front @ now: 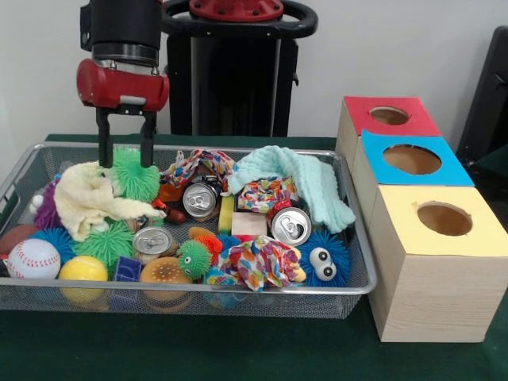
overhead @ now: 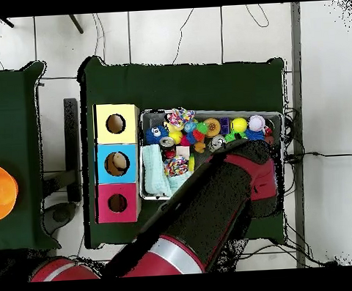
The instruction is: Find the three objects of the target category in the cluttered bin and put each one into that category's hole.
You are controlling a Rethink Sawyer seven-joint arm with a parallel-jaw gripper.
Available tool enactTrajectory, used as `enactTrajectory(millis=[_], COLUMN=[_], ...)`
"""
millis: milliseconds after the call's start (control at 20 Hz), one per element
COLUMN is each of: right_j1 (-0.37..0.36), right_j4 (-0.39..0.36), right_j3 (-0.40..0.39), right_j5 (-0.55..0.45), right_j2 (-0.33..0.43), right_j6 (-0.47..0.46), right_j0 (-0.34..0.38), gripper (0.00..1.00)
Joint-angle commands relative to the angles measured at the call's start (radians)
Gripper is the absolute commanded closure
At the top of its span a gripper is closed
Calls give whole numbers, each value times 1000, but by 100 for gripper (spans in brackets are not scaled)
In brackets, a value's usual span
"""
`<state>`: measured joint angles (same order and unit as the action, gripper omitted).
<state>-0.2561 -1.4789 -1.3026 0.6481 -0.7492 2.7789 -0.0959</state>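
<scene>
Nearest: wire mesh bin (front: 361, 287) front rim; behind it a baseball (front: 32, 258), yellow ball (front: 82, 268) and blue googly-eyed ball (front: 321, 262). Mid-bin: drink cans (front: 290, 225). Far left: gripper (front: 126, 163), fingers spread, straddling a green spiky ball (front: 135, 176), not yet pinching. Likely light, soft, springy; take across its middle. Three holed boxes (front: 440, 262) stand beside the bin.

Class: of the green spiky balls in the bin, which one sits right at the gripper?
The large green spiky ball at the bin's back, between the gripper fingers; the others lie nearer the front.
</scene>
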Motion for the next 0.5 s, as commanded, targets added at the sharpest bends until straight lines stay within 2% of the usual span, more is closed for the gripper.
enactTrajectory(millis=[50,500], right_j1=[-33,-47], right_j4=[115,169], right_j3=[-41,-80], right_j5=[102,86], right_j2=[247,309], right_j6=[78,38], right_j0=[47,58], gripper=[0,0])
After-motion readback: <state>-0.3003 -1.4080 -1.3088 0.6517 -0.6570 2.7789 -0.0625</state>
